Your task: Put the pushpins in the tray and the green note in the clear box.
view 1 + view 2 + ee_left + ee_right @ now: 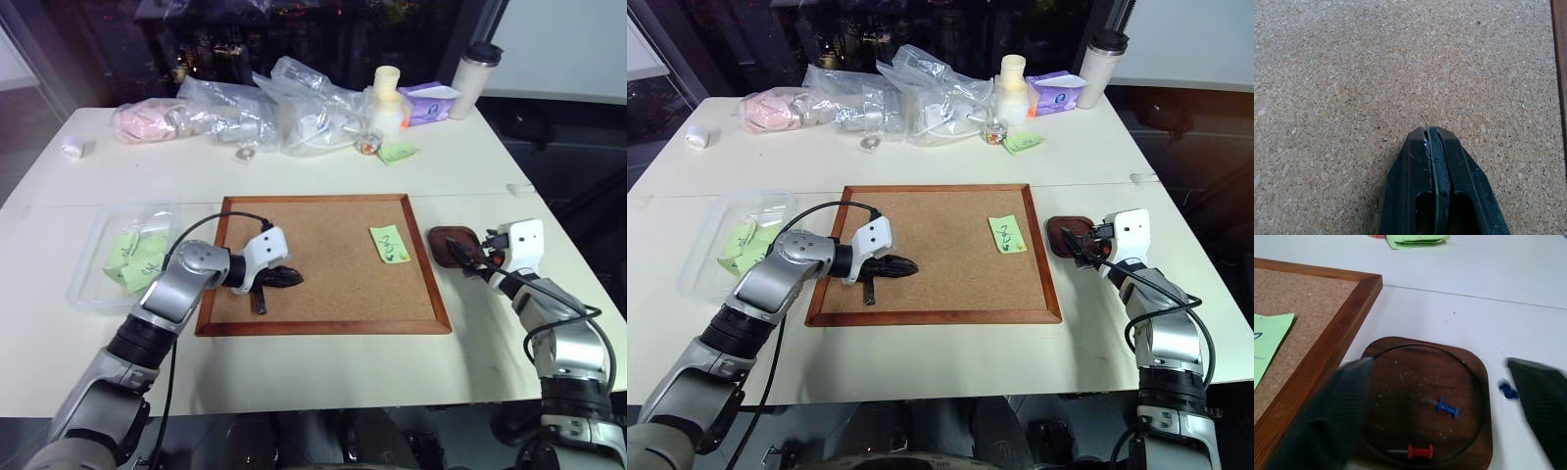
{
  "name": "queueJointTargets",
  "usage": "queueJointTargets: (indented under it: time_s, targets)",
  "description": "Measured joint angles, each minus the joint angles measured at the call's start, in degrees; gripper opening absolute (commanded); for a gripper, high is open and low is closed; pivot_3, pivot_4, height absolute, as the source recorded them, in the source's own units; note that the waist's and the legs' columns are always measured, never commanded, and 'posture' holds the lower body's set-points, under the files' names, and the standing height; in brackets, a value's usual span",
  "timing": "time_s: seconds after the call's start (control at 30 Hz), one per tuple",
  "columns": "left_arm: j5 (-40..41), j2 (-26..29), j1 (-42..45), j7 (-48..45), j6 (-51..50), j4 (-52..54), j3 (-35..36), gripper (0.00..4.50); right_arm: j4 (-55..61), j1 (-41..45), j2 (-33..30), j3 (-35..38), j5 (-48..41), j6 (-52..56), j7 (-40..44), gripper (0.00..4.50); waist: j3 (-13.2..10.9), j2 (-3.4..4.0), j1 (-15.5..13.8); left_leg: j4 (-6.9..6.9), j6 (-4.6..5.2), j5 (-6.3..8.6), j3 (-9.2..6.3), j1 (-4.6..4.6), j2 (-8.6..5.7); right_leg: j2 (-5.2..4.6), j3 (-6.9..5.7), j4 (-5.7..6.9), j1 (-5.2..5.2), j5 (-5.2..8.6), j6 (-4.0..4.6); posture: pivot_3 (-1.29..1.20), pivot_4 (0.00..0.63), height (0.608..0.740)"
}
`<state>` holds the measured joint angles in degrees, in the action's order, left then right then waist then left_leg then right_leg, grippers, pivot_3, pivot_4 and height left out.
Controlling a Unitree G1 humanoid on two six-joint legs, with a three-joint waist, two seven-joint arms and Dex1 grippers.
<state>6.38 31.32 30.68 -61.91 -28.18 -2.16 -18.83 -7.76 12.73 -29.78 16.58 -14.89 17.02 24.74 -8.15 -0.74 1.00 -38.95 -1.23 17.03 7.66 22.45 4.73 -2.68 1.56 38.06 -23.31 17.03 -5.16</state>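
I have the right hand [1440,401] hovering just over the tray [1400,357], its two fingers spread wide with nothing between them. The tray sits on the white worktop [323,372] just beside the right edge of the cork board [323,245], and I count two pushpins inside it: a blue one [1448,408] and a red one [1420,451]. Another blue pushpin [1507,390] lies on the worktop just outside the tray's rim (next to my right finger). My left hand [1431,134] rests over the left part of the cork, fingers pressed fully together and empty. The green note [389,244] lies on the board near its right edge. The clear box [90,257] sits on the worktop left of the board, with green slips inside.
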Motion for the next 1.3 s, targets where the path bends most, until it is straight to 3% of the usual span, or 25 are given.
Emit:
queueJointTargets:
  time_s: [0.5,0.73,0.93,1.03,1.2,1.3]
  targets:
    - [0.0,0.1,-0.1,0.0,0.0,0.1,0.0,0.0,8.7,-2.0,2.1,0.7,-8.0,3.6,3.0,4.48,0.0,0.0,0.0,0.02,0.07,0.04,-0.02,0.0,0.01,0.0,0.0,-0.01,0.0,0.0,0.01,0.0,0.15,0.734]
    - [0.0,0.3,-0.2,0.0,0.0,0.1,0.0,0.0,19.8,-8.1,1.2,-5.3,-10.8,10.4,8.8,4.48,0.0,0.0,0.1,0.05,0.13,0.08,-0.03,0.0,0.01,0.01,0.0,-0.03,-0.01,0.02,0.03,0.0,0.15,0.734]
    - [0.0,0.4,-0.3,0.0,0.0,0.6,0.0,0.0,20.2,-7.9,3.2,-8.1,-9.6,10.1,7.6,4.48,0.0,-0.01,0.0,0.05,0.17,0.1,-0.04,0.0,0.01,0.02,-0.01,-0.04,-0.01,0.03,0.05,0.0,0.15,0.734]
    - [0.0,0.4,-0.4,0.0,0.0,0.8,0.0,0.0,17.9,-7.9,3.7,-9.0,-8.4,8.9,7.6,3.73,0.0,-0.01,0.0,0.05,0.18,0.1,-0.03,0.0,0.0,0.02,-0.01,-0.05,-0.01,0.03,0.05,0.0,0.15,0.734]
    - [0.0,0.5,-0.5,0.0,-0.1,1.0,0.0,0.0,15.0,-7.6,3.7,-9.3,-7.0,7.1,7.9,1.26,0.0,-0.01,0.1,0.05,0.19,0.11,-0.03,0.0,0.01,0.02,-0.01,-0.04,-0.01,0.03,0.05,0.0,0.15,0.734]
    - [0.0,0.6,-0.6,0.0,-0.1,1.2,0.0,0.0,13.3,-6.8,3.7,-9.3,-6.3,5.9,8.0,0.01,0.0,-0.01,0.1,0.06,0.19,0.11,-0.03,0.0,0.01,0.03,-0.01,-0.05,-0.01,0.03,0.05,0.0,0.15,0.734]
